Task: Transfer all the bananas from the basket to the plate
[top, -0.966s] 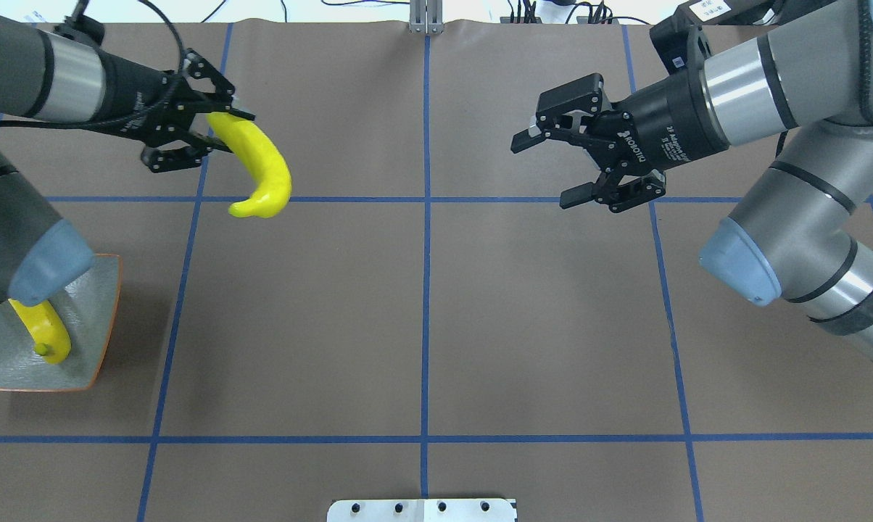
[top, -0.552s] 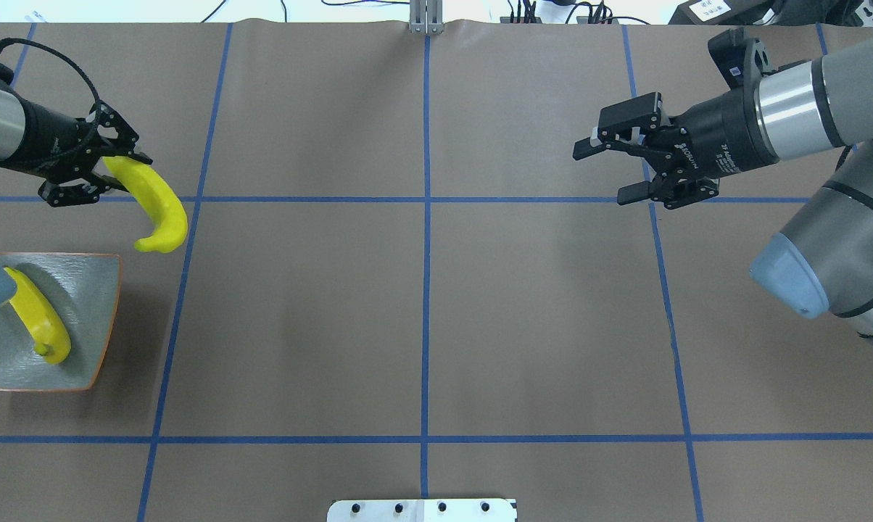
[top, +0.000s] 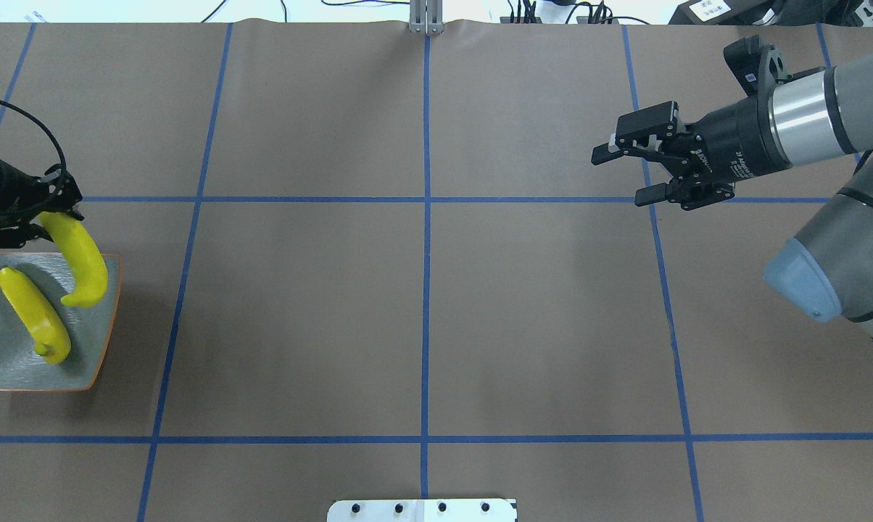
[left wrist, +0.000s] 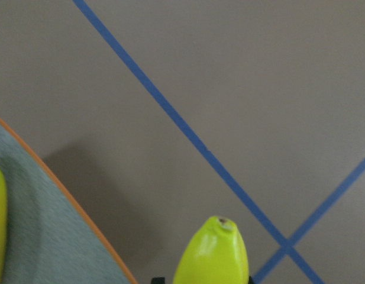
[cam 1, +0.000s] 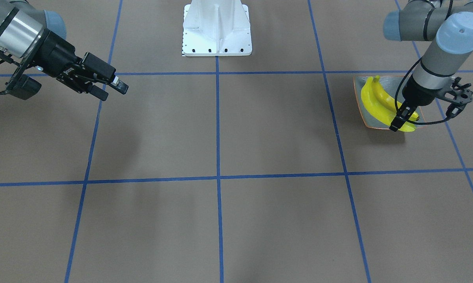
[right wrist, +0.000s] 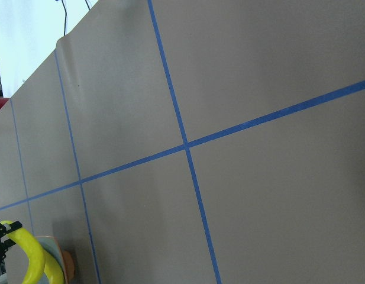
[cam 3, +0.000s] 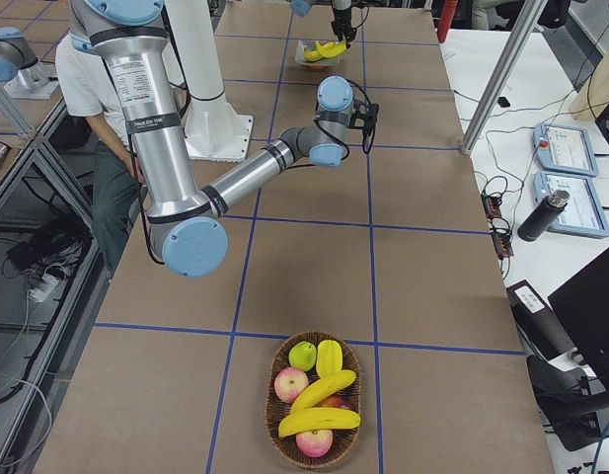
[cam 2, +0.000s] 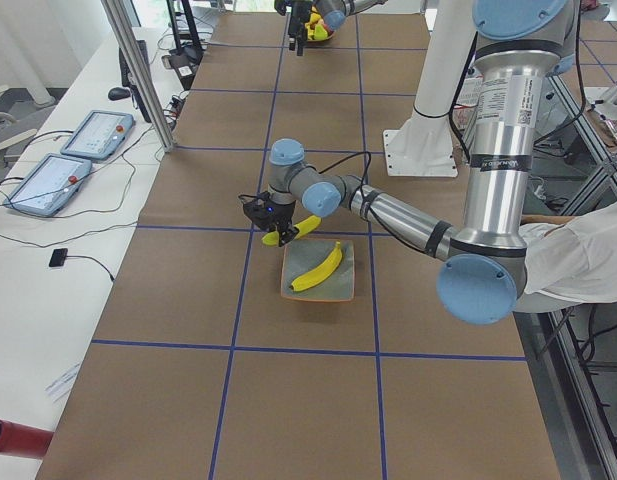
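Hanging by its blossom end from the left gripper [top: 36, 217], which pinches it tight, the held banana [top: 83, 262] curves down over the far corner of the plate [top: 81, 362]. Its tip is w/in the rim and apart from the banana on the plate [top: 36, 328], prob. so it lands alongside w/o stacking; can't tell if the tip touches. Across the table the right gripper [top: 621, 176] hovers empty, fingers spread wide, likely free for the next pick. The basket [cam 3: 272, 395], at the table's right end, holds at least two more bananas [cam 3: 322, 390] among apples, so approx. part done.
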`<act>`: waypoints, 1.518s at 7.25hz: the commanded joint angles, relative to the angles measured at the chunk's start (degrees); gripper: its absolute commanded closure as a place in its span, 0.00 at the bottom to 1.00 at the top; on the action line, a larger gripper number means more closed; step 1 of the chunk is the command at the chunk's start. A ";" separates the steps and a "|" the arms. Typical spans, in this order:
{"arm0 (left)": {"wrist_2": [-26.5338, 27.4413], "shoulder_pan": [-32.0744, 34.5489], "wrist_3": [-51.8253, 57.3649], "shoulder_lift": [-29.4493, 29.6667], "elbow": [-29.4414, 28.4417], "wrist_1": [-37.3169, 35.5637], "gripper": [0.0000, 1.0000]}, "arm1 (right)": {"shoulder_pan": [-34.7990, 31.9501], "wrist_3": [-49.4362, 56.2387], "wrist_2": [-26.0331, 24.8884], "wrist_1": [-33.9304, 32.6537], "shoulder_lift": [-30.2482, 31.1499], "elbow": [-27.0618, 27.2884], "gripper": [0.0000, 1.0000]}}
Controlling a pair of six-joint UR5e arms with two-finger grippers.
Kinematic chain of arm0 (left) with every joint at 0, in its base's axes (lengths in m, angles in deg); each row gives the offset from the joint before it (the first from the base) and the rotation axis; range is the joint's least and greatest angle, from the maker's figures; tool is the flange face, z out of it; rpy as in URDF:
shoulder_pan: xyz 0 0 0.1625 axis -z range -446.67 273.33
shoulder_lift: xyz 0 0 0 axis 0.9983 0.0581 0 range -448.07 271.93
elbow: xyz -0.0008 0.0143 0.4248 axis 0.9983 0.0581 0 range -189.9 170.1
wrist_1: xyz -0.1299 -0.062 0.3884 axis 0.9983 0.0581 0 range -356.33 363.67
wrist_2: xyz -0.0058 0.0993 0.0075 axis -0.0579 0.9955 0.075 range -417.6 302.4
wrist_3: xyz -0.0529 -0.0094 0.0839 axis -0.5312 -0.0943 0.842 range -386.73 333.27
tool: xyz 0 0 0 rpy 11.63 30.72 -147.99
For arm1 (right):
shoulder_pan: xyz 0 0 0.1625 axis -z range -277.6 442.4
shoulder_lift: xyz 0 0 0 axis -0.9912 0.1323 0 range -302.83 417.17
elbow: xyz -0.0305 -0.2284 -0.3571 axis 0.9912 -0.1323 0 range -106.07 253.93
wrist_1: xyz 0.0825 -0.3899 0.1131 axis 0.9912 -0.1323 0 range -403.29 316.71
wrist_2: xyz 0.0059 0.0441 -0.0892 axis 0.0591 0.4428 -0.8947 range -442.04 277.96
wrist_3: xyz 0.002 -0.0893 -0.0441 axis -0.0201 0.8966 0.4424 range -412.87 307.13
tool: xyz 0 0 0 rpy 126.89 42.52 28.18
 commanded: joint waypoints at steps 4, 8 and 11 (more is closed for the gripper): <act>-0.07 -0.69 -2.57 -2.30 -0.59 0.35 1.00 | -0.01 0.03 -0.06 0.04 1.20 0.06 0.00; 0.89 -4.03 -4.96 -3.70 -2.00 0.44 0.93 | -0.01 0.03 0.29 0.04 1.39 0.41 0.00; 3.09 -5.09 1.69 -6.86 -2.01 0.79 0.09 | -0.63 -0.06 0.99 0.04 1.38 1.02 0.00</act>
